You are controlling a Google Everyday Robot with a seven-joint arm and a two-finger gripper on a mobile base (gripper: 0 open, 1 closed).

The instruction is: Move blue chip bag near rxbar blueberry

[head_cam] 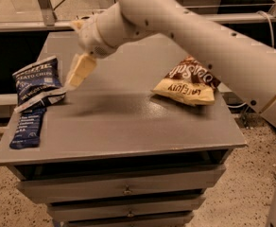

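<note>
The blue chip bag [35,81] lies at the left edge of the grey cabinet top [128,122], its pale crimped lower end resting over the top of the rxbar blueberry [28,126]. The bar is a flat, narrow dark blue wrapper lying lengthwise along the left edge. My gripper [76,60] hangs just right of the bag and a little above it. It is open and holds nothing. One cream finger [80,70] points down-left, with its tip close to the bag's right corner. The other finger is mostly hidden behind the wrist.
A larger brown-and-yellow chip bag [187,85] lies on the right half of the top. My white arm [199,37] crosses from the upper right. Drawers [126,189] sit below the top. A metal frame and a speckled floor surround the cabinet.
</note>
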